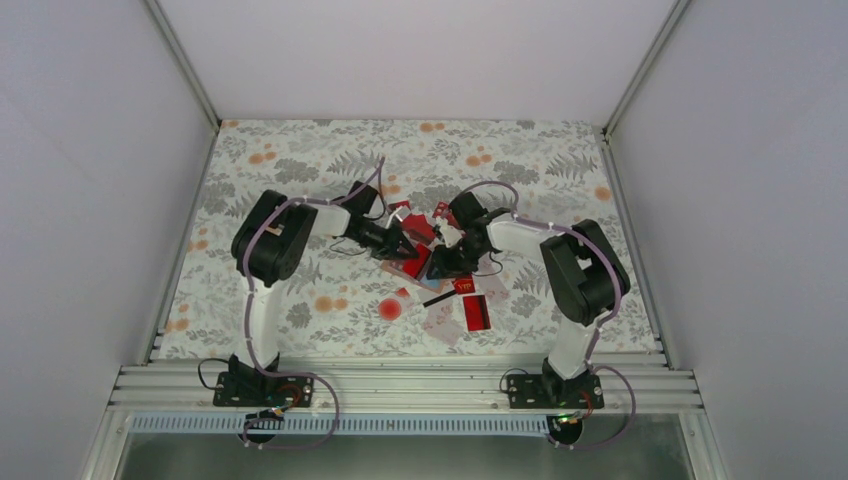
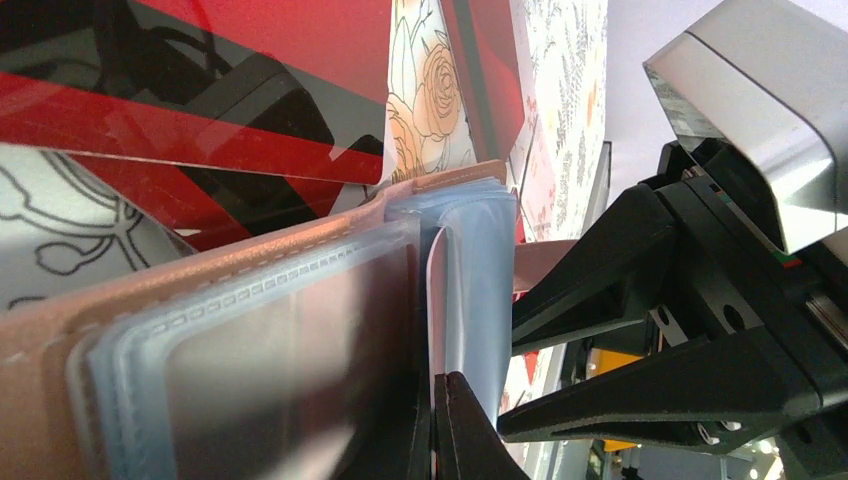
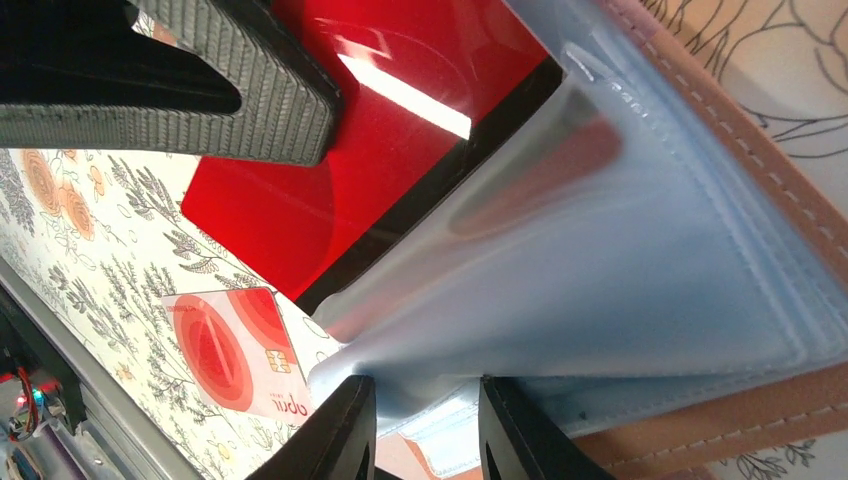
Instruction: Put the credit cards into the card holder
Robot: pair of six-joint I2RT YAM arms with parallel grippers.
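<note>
The card holder (image 1: 408, 266) lies open on the middle of the table (image 1: 300, 170), between my two arms. Its pale blue sleeves (image 3: 620, 260) fan out from the tan cover and run diagonally from lower left to upper right in the right wrist view. My left gripper (image 2: 437, 420) is pressed together on a single thin leaf. My right gripper (image 3: 425, 430) is narrowly parted around a small bundle of sleeves at their corner, not yet gripping it. A red card (image 3: 400, 130) lies just behind the sleeves, toward the upper left of that view; I cannot tell whether its edge is inside a pocket. The loose cards (image 1: 477, 312) lie lower right of the holder in the top view, nearer my right arm. I judge that arm would not have to let go of anything to fetch one.
</note>
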